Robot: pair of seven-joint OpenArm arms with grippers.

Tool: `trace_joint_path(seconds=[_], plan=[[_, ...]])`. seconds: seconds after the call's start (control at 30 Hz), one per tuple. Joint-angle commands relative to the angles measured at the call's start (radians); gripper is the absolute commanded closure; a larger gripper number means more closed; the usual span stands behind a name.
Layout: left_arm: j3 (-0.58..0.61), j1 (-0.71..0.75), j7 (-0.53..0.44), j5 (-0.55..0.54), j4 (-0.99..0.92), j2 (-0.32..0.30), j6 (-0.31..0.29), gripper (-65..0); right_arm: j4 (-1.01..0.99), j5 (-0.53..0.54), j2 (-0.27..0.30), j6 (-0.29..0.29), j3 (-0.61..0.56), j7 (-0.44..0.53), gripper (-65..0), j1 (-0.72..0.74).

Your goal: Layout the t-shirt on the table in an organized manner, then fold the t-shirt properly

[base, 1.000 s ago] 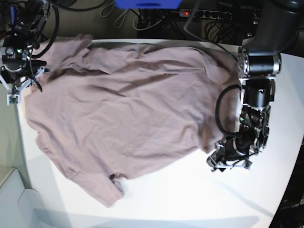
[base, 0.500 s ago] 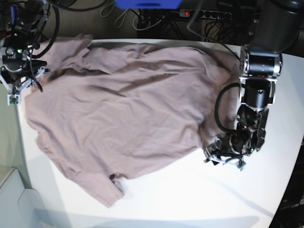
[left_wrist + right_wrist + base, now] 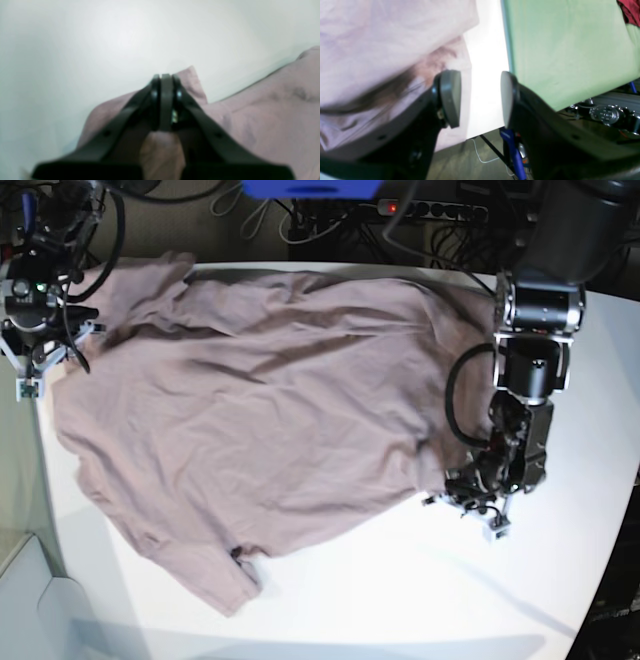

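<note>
Left fingers (image 3: 165, 82): we record them pressed together, pinching a fold of the t-shirt (image 3: 250, 420) at its 3 o'clock edge. Left arm reaches down from 1 o'clock in the base view.

Right fingers (image 3: 450, 97): spread apart, gripping nothing, poised over the shirt's 10 o'clock corner at the worktop (image 3: 420, 590) edge.

T-shirt: lies rumpled, long axis running 10 to 4 o'clock, across the worktop's centre-left.

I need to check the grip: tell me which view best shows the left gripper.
The left wrist view: the left gripper fills it, jaws shut on a t-shirt edge. The base view shows it small at the shirt's edge, jaws unclear. The right wrist view misses it.
</note>
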Motion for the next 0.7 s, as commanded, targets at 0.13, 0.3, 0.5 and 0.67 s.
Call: trace_joint_path(seconds=[0.13, 0.3, 0.5, 0.67], plan=[[-0.004, 0.008, 0.06, 0.0, 0.006, -0.028, 0.004, -0.1, 0.015, -0.001, 0.008, -0.006, 0.006, 0.015, -26.1, 0.004], [-0.006, 0.008, 0.062, -0.087, 0.136, -0.086, 0.011, -0.1, 0.016, -0.001, 0.008, -0.006, 0.006, 0.013, -26.1, -0.001], [-0.006, 0.004, 0.062, -0.205, 0.247, -0.169, 0.012, -0.1, 0.016, -0.001, 0.008, -0.006, 0.006, 0.007, -26.1, -0.002], [-0.006, 0.001, 0.059, -0.258, 0.296, -0.224, 0.012, -0.1, 0.016, -0.001, 0.008, -0.006, 0.006, 0.005, -26.1, -0.004]])
